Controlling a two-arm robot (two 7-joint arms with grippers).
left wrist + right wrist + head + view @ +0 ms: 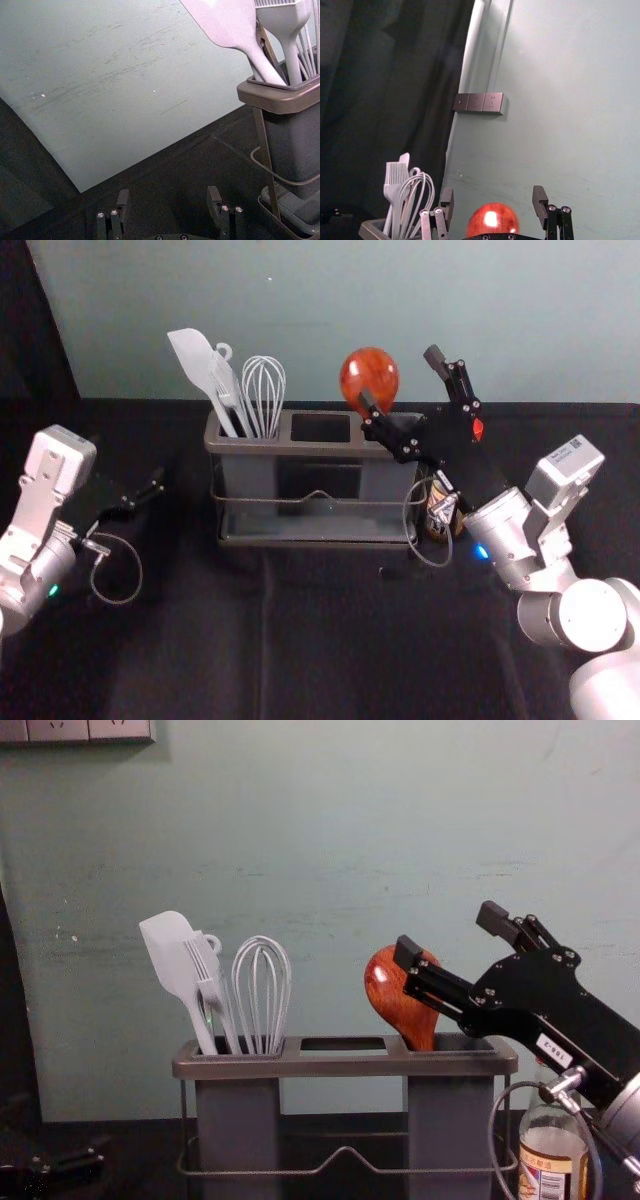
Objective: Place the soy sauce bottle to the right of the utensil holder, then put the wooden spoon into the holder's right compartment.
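One spoon (pixel 396 1000) in right compartment (pixel 450 1125), right hand (pixel 450 935) near

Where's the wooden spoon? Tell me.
In the chest view, the wooden spoon stands bowl-up in the utensil holder's right compartment, partly behind the open right hand and across the holder from the whisk.

We've got our R gripper (pixel 401 378) raised out front, R of ctr, fingers wide apart, arm angled fwd & inward, w/ our L gripper (pixel 140 496) lower at L, fingers also apart.
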